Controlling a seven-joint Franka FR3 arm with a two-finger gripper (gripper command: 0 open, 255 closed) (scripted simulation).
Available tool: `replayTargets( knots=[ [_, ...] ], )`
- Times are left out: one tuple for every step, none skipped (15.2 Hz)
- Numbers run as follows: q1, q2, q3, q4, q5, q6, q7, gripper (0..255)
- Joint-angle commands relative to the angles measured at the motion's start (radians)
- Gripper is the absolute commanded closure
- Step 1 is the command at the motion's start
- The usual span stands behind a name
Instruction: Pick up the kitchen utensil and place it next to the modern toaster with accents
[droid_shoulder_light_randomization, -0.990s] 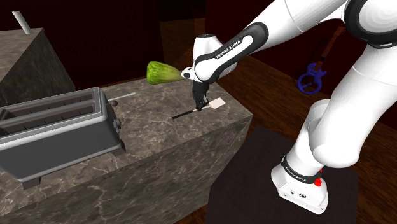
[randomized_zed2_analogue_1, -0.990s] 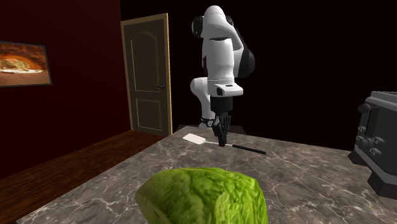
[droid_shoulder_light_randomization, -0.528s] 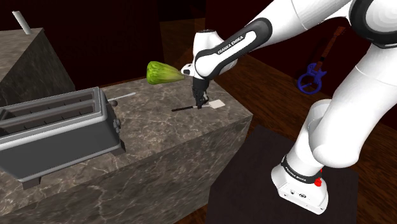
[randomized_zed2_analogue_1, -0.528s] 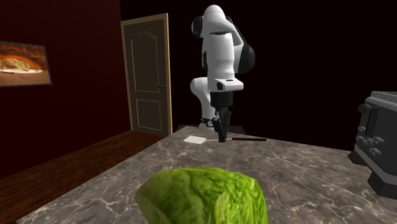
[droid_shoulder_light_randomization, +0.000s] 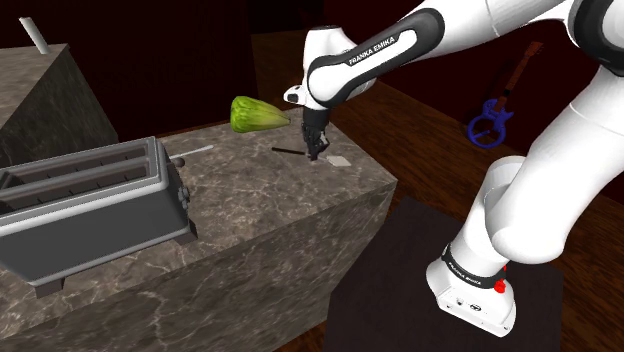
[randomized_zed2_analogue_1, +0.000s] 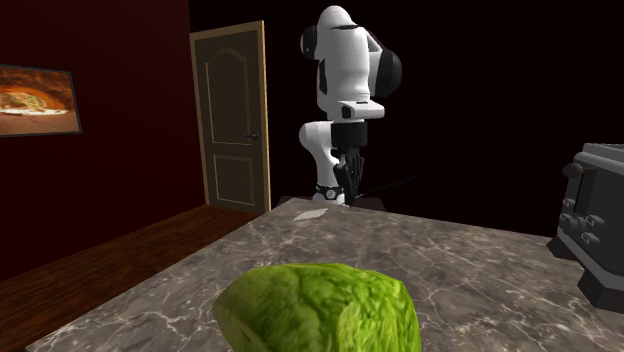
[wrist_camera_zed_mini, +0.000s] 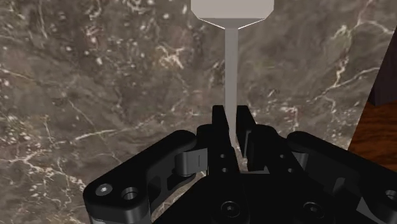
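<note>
The counter (droid_shoulder_light_randomization: 260, 200) is smooth stone, dark grey-brown with white veins. On it, the toaster (droid_shoulder_light_randomization: 90, 200) is matt grey, metal by its look, and the lettuce (droid_shoulder_light_randomization: 258, 113) is crinkled, rough green leaf. The spatula (wrist_camera_zed_mini: 231, 13) is smooth pale grey with a black handle. The tool (wrist_camera_zed_mini: 231, 116) is matt black, the arm (droid_shoulder_light_randomization: 420, 40) glossy white. Beside the counter, the floor (randomized_zed2_analogue_1: 110, 260) is wood.

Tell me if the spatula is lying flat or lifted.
Lifted and tilted: the gripper clasps the spatula, its handle end raised above the marble counter. Whether the blade touches it, cannot tell.
</note>
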Motion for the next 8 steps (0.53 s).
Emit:
replayTargets(
  knots=[
    [-0.001,-0.012,0.0,0.015,-0.003,-0.027,0.003,255],
    [-0.001,-0.019,0.001,0.023,-0.005,-0.041,0.004,255],
    [-0.001,-0.025,0.001,0.031,-0.006,-0.055,0.006,255],
    [-0.001,-0.03,0.001,0.039,-0.008,-0.069,0.008,255],
    [-0.001,-0.036,0.002,0.047,-0.009,-0.083,0.009,255],
    [-0.002,-0.041,0.002,0.056,-0.01,-0.096,0.011,255],
    [-0.002,-0.046,0.003,0.064,-0.012,-0.11,0.012,255],
    [-0.002,-0.051,0.003,0.073,-0.013,-0.124,0.014,255]
  ],
)
